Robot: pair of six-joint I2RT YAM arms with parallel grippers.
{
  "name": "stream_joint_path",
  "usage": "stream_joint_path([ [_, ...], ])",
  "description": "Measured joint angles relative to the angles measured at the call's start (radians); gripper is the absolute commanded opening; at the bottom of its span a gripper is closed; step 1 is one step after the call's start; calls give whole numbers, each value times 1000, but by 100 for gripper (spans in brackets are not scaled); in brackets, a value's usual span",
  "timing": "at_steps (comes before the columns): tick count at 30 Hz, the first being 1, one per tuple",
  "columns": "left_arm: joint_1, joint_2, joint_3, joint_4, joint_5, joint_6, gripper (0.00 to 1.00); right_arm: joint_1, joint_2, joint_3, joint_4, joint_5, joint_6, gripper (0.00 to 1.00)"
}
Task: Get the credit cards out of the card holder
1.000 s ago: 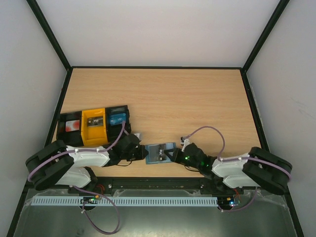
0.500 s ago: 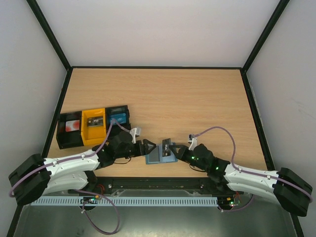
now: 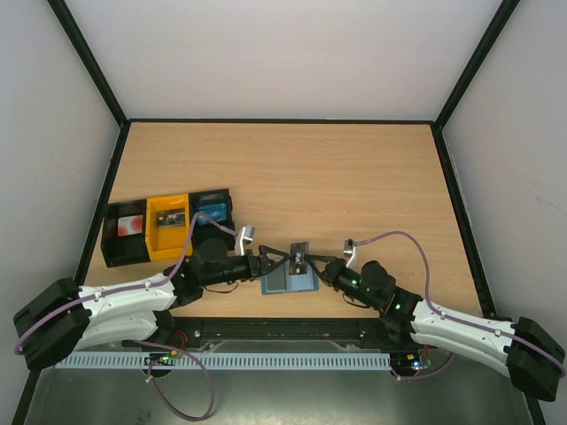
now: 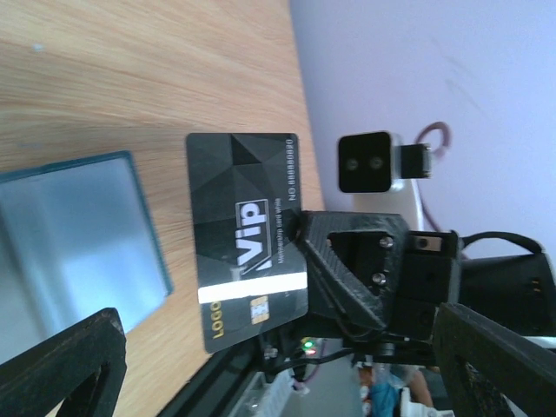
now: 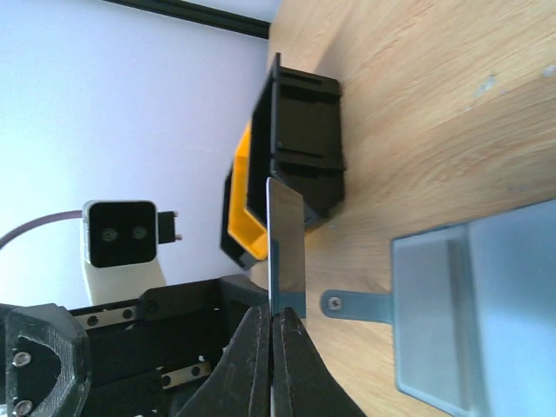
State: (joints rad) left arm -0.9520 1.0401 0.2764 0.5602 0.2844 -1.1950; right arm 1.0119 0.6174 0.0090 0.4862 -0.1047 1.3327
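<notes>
The teal-blue card holder (image 3: 288, 283) lies flat near the table's front edge, and its pale panel (image 5: 491, 304) and tab (image 5: 356, 304) show in the right wrist view. My right gripper (image 3: 306, 263) is shut on a black VIP credit card (image 4: 248, 234) and holds it flat, face up (image 5: 287, 243), just above the holder. My left gripper (image 3: 275, 261) faces it from the left, wide open. The card's left edge is between my left fingers (image 4: 65, 365) without touching them. Whether more cards sit in the holder is hidden.
Three box trays stand in a row at the left: a black one (image 3: 127, 232) with a red-and-white card, a yellow one (image 3: 168, 226), and a black one (image 3: 213, 212) with a blue card. The table's front edge and a rail run just in front of the holder.
My left gripper went from shut to wide open and reached right. My right gripper lifted the black card up from the holder. My left arm stretched toward the middle, and my right arm drew back to the right.
</notes>
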Motion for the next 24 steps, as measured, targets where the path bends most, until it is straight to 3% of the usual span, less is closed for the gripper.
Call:
stream_joint_path([
  [10, -3, 109, 14, 120, 40, -23, 75, 9, 23, 10, 107, -35, 68, 2],
  [13, -3, 134, 16, 145, 46, -34, 54, 18, 39, 11, 135, -48, 75, 2],
  [18, -4, 148, 15, 203, 53, -49, 6, 24, 50, 11, 158, -65, 80, 3],
  [24, -3, 126, 11, 246, 83, -53, 3, 24, 23, 13, 123, -106, 28, 16],
])
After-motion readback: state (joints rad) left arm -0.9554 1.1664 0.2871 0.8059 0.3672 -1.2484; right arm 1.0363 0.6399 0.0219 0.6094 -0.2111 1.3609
